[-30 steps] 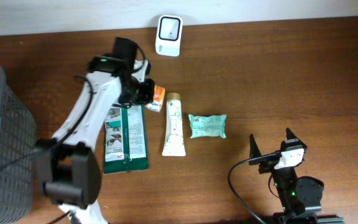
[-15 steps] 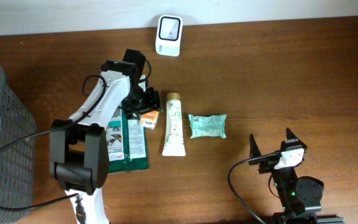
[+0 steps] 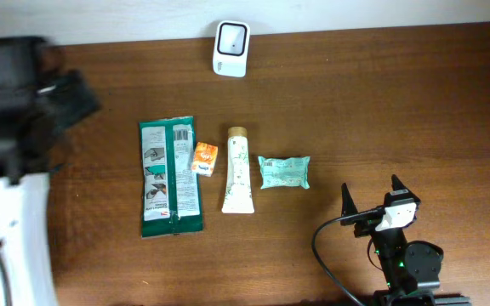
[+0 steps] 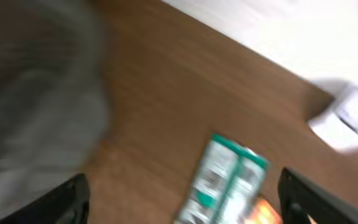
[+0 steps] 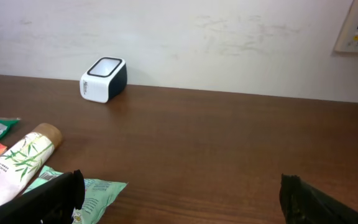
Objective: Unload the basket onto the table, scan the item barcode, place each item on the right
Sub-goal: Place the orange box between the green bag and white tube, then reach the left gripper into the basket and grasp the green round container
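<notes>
Packet (image 3: 203, 158), orange, well apart from left tool (image 4: 182, 190)

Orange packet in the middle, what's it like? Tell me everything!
The orange packet is small and squarish, orange with white patches, its print too small to read. It lies flat on the wooden table, slightly tilted, its left edge against the green bag, the tube just to its right. Nothing holds it.
</notes>
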`<action>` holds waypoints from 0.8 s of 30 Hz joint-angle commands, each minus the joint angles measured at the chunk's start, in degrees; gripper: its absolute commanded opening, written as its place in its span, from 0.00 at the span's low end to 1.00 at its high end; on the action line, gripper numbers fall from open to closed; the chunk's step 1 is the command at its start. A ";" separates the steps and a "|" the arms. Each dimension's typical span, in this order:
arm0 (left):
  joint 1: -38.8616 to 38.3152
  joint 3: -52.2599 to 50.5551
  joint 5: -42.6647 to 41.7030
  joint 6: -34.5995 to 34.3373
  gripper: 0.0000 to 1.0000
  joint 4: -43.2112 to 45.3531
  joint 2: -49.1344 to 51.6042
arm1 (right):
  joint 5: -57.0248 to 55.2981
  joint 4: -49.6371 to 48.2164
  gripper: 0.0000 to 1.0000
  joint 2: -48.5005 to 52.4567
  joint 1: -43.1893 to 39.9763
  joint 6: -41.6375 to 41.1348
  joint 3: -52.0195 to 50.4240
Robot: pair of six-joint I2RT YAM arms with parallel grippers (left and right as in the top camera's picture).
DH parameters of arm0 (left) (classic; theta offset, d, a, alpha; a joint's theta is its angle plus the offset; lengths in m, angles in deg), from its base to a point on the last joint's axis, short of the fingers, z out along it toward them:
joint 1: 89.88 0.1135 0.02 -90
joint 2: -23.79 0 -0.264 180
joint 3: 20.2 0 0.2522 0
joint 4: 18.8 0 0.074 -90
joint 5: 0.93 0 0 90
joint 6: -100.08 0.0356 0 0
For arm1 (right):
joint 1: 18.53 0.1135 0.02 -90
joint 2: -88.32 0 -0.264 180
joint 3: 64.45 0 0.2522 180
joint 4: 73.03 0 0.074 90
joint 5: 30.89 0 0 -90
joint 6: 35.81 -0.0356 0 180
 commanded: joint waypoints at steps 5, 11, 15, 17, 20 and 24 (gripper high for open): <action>30.51 -4.09 6.91 -5.31 0.95 1.27 4.57 | 0.48 0.28 0.98 -0.22 0.33 -0.20 -0.31; 40.87 -8.90 6.99 -5.31 0.93 0.35 11.52 | 0.48 0.26 0.98 -0.22 0.33 -0.20 -0.31; 45.75 -14.01 7.63 -5.25 0.94 3.63 13.57 | 0.48 0.26 0.98 -0.22 0.31 -0.20 -0.31; 47.76 -17.57 9.03 -4.90 0.96 6.51 13.62 | 0.48 0.28 0.98 -0.22 0.33 -0.20 -0.31; 50.88 -23.15 9.07 -3.02 0.96 12.28 13.68 | 0.48 0.28 0.98 -0.22 0.31 -0.20 -0.31; 53.48 -25.24 9.09 0.68 0.95 17.46 14.34 | 0.48 0.26 0.99 -0.22 0.33 -0.20 -0.31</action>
